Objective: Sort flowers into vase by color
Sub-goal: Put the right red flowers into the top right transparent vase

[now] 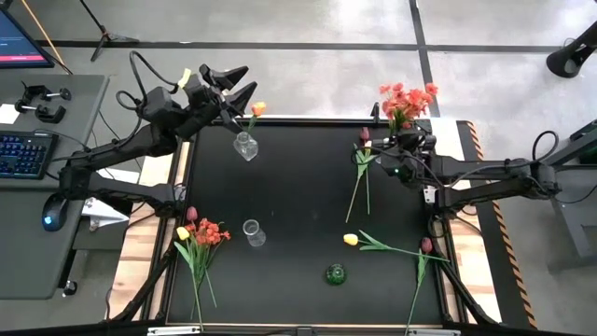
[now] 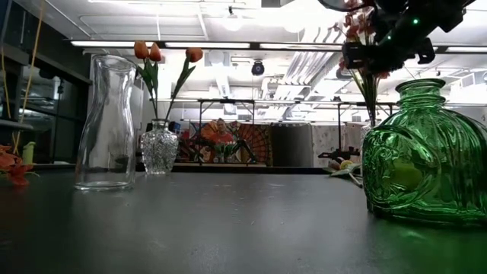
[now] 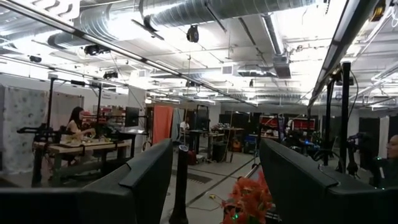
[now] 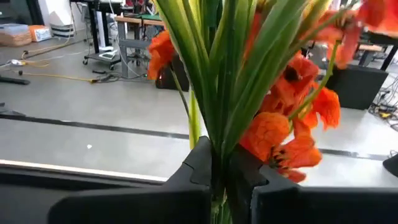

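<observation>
My right gripper (image 1: 402, 142) is shut on a red-orange blossom spray (image 1: 407, 97), held above the table's far right part. In the low view that spray (image 2: 358, 23) shows high over the green vase (image 2: 426, 152). My left gripper (image 1: 230, 82) hangs open beyond the far left edge, with nothing between its fingers. Below it a cut-glass vase (image 1: 245, 146) holds orange tulips (image 1: 258, 109). A tall clear vase (image 1: 252, 232) stands mid-table. A dark pink tulip (image 1: 364, 136), a yellow tulip (image 1: 350, 240) and a pink tulip (image 1: 426, 245) lie on the table. My right gripper pinches the spray's bundle of green stems and leaves (image 4: 219, 163) between its two fingers, below the blossoms (image 4: 280, 134). The fingers come about level from the table's right side and lie across the stems. The spray is lifted clear of the table, roughly upright, blossoms above the fingers.
Several more flowers (image 1: 200, 235) lie in a bunch near the left edge. The green vase (image 1: 336, 274) stands near the front edge. A keyboard and mouse sit on a side desk (image 1: 37, 154) at the left. The black tabletop (image 1: 298, 187) shows bare in its middle.
</observation>
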Action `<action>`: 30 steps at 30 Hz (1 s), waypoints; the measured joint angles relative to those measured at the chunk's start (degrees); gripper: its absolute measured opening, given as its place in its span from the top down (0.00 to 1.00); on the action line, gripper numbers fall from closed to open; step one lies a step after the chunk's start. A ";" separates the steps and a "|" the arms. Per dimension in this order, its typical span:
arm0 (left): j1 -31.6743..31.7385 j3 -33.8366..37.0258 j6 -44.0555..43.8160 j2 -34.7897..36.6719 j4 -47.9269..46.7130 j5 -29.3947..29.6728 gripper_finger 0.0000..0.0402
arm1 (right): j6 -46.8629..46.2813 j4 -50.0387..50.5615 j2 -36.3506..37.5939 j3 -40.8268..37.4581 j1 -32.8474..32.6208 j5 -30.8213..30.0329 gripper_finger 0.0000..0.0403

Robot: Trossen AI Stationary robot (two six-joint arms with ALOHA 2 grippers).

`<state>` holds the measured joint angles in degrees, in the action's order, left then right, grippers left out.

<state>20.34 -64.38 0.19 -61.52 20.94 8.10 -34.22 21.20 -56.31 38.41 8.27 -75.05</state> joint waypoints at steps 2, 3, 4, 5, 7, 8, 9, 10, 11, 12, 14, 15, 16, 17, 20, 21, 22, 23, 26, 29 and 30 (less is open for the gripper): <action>0.00 0.01 0.04 0.00 -0.03 0.11 0.43 | -0.76 0.43 0.00 0.00 0.00 0.43 0.92; 0.00 0.00 0.04 0.00 -0.02 0.11 0.43 | -0.76 0.39 0.02 0.00 0.00 0.61 0.90; 0.00 0.00 0.07 0.00 -0.01 0.11 0.43 | -0.69 0.38 0.02 0.00 0.00 0.62 0.86; 0.00 0.00 0.41 0.00 -0.01 0.13 0.43 | -0.32 0.40 0.02 0.00 0.00 0.68 0.83; 0.00 0.00 1.91 0.00 -0.05 0.13 0.43 | 0.19 0.41 0.02 0.00 0.06 0.75 0.76; 0.00 0.02 2.67 0.00 -0.05 0.13 0.43 | 0.43 0.41 0.02 -0.01 0.16 0.75 0.73; 0.00 0.00 3.15 0.00 -0.04 0.13 0.43 | 0.59 0.41 0.02 0.00 0.29 0.80 0.69; 0.00 0.00 3.37 0.00 -0.03 0.14 0.43 | 0.59 0.40 0.02 0.00 0.37 1.22 0.65; 0.00 0.00 3.39 0.00 -0.04 0.14 0.43 | 0.59 0.39 0.02 0.00 0.37 1.73 0.62; 0.00 0.01 3.42 0.00 -0.05 0.15 0.43 | 0.62 0.38 0.02 0.00 0.37 1.97 0.58; 0.00 0.02 3.50 0.00 -0.07 0.15 0.43 | 0.68 0.40 0.02 0.02 0.37 2.25 0.52; 0.00 0.00 3.50 0.00 -0.05 0.15 0.43 | 0.96 0.40 0.02 0.15 0.37 2.88 0.49; 0.00 0.00 3.52 0.00 -0.07 0.15 0.43 | 1.33 0.42 0.02 0.40 0.37 3.72 0.47; 0.06 0.00 3.71 0.00 -0.09 0.15 0.43 | 1.81 0.43 0.02 0.72 0.37 4.68 0.45; 0.39 0.00 4.57 0.00 -0.16 0.17 0.43 | 2.66 0.38 0.02 1.79 0.37 6.27 0.42; 0.39 0.00 4.57 0.00 -0.16 0.17 0.43 | 2.75 0.41 0.02 2.14 0.37 6.47 0.42; 0.39 0.00 4.57 0.00 -0.16 0.21 0.43 | 3.05 0.46 0.02 2.57 0.37 6.73 0.42; 0.39 0.00 4.57 0.00 -0.16 0.21 0.43 | 3.74 0.53 0.07 3.11 0.37 6.90 0.42; 0.39 0.01 4.57 0.01 -0.16 0.21 0.43 | 6.46 1.28 0.15 5.08 0.37 8.61 0.41; 0.39 0.00 4.57 0.27 -0.20 0.19 0.43 | 7.14 4.89 0.15 7.78 0.37 11.66 0.41; 0.39 0.00 4.57 0.41 -0.16 0.19 0.43 | 6.68 6.58 0.15 8.76 0.37 12.97 0.41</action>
<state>20.73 -64.38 4.75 -61.11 20.77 8.29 -27.54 27.78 -56.16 47.17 8.64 -62.08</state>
